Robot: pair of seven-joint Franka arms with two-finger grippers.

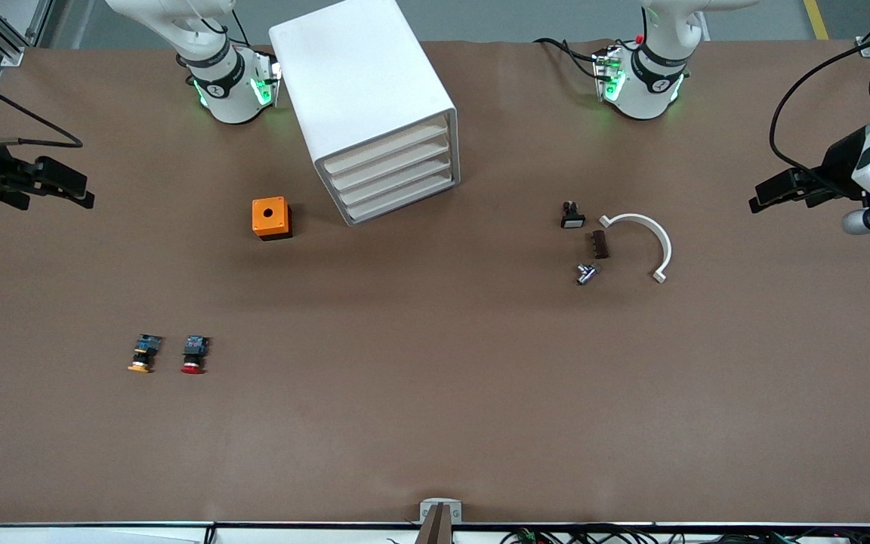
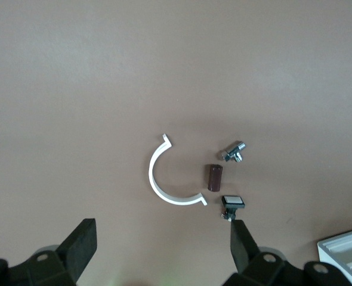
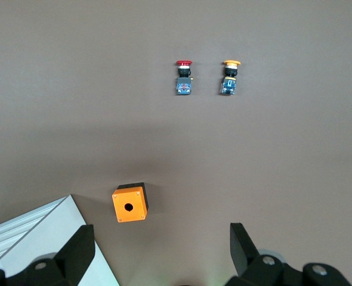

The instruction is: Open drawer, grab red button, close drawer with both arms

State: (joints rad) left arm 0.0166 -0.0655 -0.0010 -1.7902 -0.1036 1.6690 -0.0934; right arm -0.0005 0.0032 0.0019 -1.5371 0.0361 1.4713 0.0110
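Front view: cabinet [image 1: 365, 91] stood near the table's edge by the robot bases, all four drawer fronts flush, incl. the drawer [image 1: 397, 198]. No readable writing or brand anywhere. Red button [image 1: 193, 355] lay toward the right arm's end, just beside the orange-capped button [image 1: 143, 353], nearer the camera than the orange cube [image 1: 271, 217]. Left hand [image 1: 771, 194] and right hand [image 1: 72, 189] hung released over opposite table ends, holding nothing. White C-clip [image 1: 650, 238] lay toward left arm's end.
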